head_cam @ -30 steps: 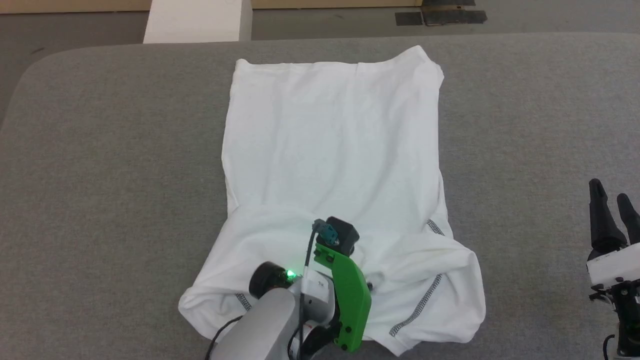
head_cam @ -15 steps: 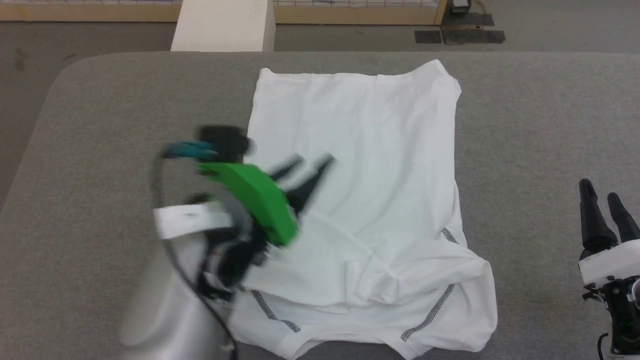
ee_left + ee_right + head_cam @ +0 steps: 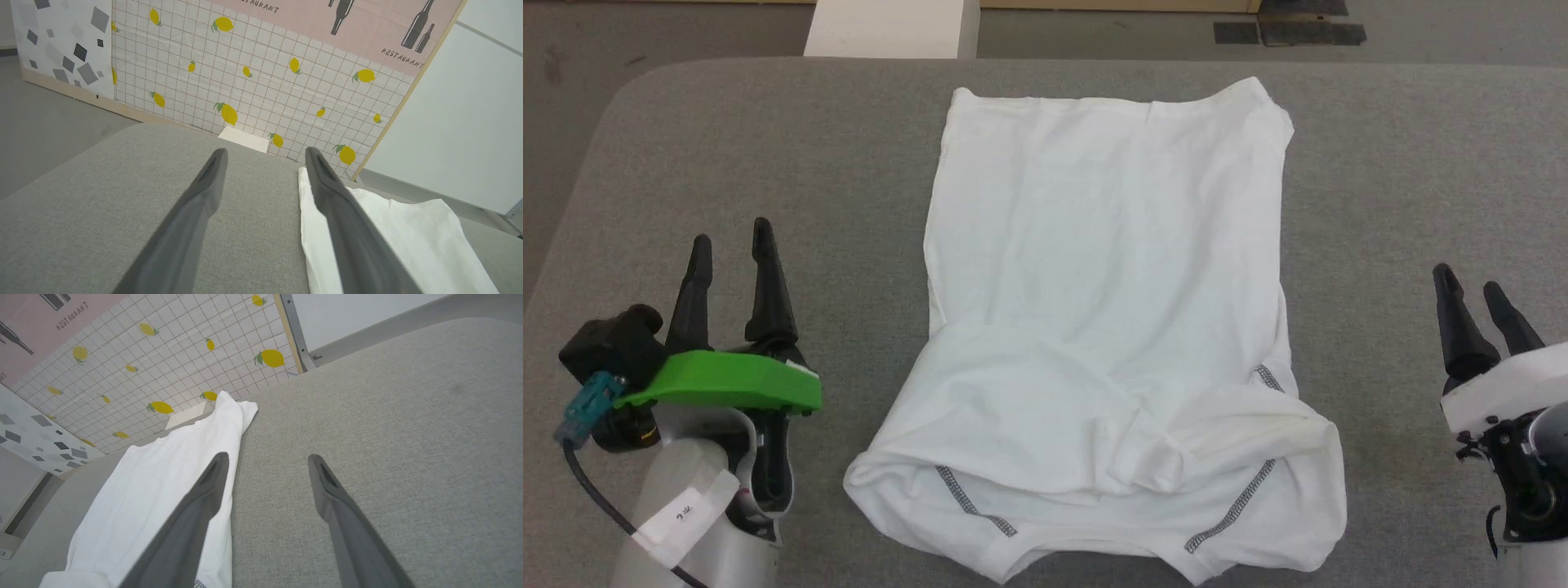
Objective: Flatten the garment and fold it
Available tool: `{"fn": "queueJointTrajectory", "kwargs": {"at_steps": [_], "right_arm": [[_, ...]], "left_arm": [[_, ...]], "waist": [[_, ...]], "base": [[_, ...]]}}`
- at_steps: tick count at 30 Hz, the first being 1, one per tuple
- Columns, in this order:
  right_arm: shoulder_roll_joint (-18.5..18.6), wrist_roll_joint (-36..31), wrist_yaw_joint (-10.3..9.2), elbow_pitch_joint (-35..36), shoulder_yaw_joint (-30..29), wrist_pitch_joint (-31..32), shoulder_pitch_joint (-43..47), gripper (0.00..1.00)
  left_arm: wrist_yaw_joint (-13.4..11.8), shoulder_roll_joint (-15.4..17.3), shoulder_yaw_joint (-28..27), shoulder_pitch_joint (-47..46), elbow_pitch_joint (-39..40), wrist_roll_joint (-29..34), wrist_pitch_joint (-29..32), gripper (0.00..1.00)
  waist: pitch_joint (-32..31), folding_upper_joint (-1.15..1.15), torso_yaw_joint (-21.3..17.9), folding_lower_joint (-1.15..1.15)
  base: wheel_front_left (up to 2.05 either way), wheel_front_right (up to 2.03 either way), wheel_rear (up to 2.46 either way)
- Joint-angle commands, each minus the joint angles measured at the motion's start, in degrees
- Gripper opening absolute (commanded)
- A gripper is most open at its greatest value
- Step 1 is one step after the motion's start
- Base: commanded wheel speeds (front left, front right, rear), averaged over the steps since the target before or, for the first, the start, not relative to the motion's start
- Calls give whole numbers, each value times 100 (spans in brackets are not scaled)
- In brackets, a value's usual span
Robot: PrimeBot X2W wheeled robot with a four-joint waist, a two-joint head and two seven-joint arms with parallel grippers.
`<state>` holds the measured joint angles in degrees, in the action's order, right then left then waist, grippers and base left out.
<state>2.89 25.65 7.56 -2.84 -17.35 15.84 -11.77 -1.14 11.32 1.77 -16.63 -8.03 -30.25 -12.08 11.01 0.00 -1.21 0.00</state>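
The left gripper (image 3: pixel 731 232) has come off the shirt (image 3: pixel 1107 269) and now sits at the near left of the table (image 3: pixel 768 147), well apart from the cloth, its fingers spread and holding nothing; the right gripper (image 3: pixel 1466 278) sits at the near right as before, fingers likewise apart and empty; the shirt lies mid-table between them, its far part smooth and flat, its near end folded over in loose rumples with grey-black stitching showing; a white box (image 3: pixel 890 28) stands beyond the far edge.
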Motion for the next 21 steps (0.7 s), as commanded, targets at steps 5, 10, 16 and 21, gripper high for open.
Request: {"fn": "queueJointTrajectory", "kwargs": {"at_steps": [5, 10, 16, 21], "right_arm": [[-2, -492, -8, -134, 52, 620, -776, 100], [238, -1242, -8, -670, 214, 1644, -2223, 100], [451, -1867, -8, -1344, 111, 2393, -3694, 100], [557, -2421, -8, -1837, 24, 2760, -4510, 100]], "left_arm": [[-51, -85, -110, 148, 83, 247, -241, 100], [-28, -204, -128, 59, 395, 402, -280, 100], [73, -352, -47, -209, 662, 487, -288, 100], [173, -467, -22, -461, 793, 560, -290, 100]], "waist": [[469, 0, 8, 0], [1100, 0, 159, 0], [1830, 0, 500, 0], [2296, 0, 752, 0]], "base": [[0, 0, 0], [0, 0, 0], [0, 0, 0], [0, 0, 0]]}}
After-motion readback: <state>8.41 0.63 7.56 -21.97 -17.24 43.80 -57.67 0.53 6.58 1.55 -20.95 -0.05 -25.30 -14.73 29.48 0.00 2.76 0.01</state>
